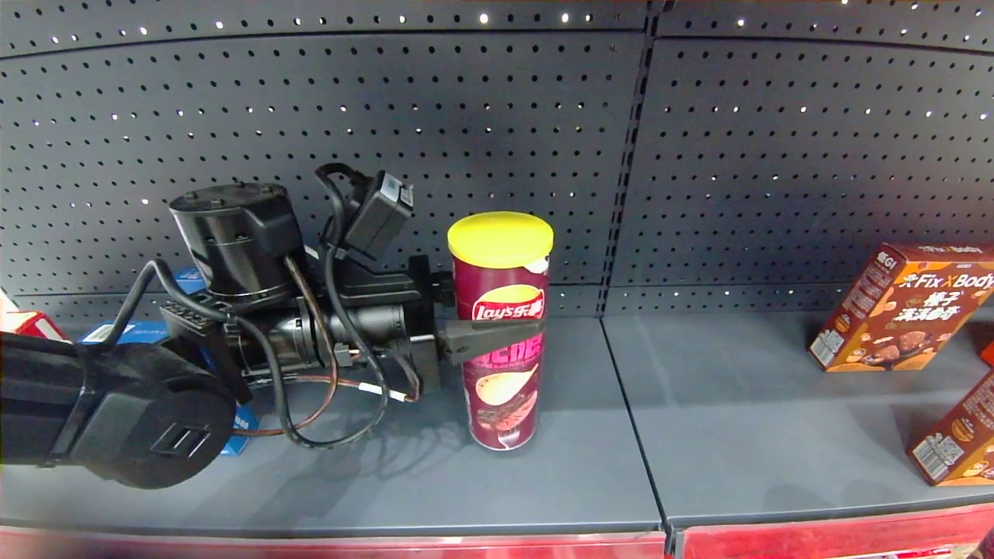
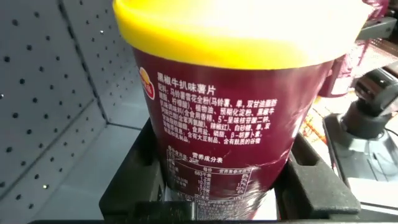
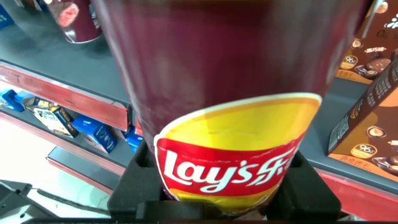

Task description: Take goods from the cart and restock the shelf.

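One arm level from left, L tool [image 1: 501,330] pinching upright can [image 1: 503,396] mid-height on shelf [image 1: 738,404]; R tool [image 3: 221,202] pinching 2nd can [image 3: 224,81].

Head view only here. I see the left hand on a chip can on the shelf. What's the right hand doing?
Observer: The right hand is shut on a second can, the same maroon kind.
Operator: Left grip centred?
Observer: In the left wrist view, the fingers sit against both sides of the first can, below its yellow lid.
Operator: What's under this shelf?
Observer: A lower shelf with blue boxes.
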You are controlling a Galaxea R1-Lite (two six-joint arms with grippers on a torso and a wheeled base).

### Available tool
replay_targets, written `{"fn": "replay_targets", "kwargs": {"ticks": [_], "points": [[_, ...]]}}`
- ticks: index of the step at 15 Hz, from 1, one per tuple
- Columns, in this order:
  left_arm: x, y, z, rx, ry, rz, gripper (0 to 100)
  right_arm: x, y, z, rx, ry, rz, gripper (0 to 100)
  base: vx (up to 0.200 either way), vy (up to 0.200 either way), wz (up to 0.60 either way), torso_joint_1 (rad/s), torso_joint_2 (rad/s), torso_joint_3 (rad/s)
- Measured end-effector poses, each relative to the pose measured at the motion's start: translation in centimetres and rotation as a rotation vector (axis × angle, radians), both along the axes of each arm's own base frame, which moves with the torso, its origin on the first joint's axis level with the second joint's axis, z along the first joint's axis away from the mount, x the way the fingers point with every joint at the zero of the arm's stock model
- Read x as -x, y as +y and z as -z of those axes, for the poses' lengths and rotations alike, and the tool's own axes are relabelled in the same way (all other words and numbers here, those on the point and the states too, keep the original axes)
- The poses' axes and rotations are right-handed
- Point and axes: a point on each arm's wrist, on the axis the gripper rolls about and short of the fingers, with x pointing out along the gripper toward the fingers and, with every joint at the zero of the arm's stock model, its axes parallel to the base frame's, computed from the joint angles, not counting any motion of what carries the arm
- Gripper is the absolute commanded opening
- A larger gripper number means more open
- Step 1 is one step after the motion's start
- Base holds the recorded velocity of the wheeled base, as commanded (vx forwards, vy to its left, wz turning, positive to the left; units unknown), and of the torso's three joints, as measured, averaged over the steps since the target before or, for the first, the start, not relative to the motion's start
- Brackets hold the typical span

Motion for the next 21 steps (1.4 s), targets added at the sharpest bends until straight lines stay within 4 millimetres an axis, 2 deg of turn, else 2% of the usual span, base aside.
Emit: {"fn": "replay_targets", "kwargs": {"ticks": [3, 8, 18, 19, 21], "points": [[0.7, 0.3, 0.4, -0.005, 0.004, 0.0, 0, 0.1, 0.0, -0.1, -0.002, -0.007, 0.0, 0, 0.0, 0.0, 0.0, 0.0, 0.0, 0.0], [1.6, 0.8, 2.1, -0.012, 0.025, -0.001, 0, 0.2, -0.1, -0.1, -0.004, -0.014, 0.003, 0, 0.0, 0.0, 0.0, 0.0, 0.0, 0.0], [0.8, -0.3, 4.0, -0.011, 0.048, 0.02, 0, 0.4, -0.1, 0.1, -0.002, -0.007, 0.005, 0, 0.0, 0.0, 0.0, 0.0, 0.0, 0.0], [0.8, -0.4, 4.1, -0.011, 0.049, 0.022, 100, 0.5, -0.1, 0.1, -0.002, -0.01, 0.004, 0, 0.0, 0.0, 0.0, 0.0, 0.0, 0.0], [0.7, -0.5, 4.2, -0.014, 0.054, 0.023, 100, 0.5, -0.1, 0.1, -0.002, -0.01, 0.002, 0, 0.0, 0.0, 0.0, 0.0, 0.0, 0.0]]}}
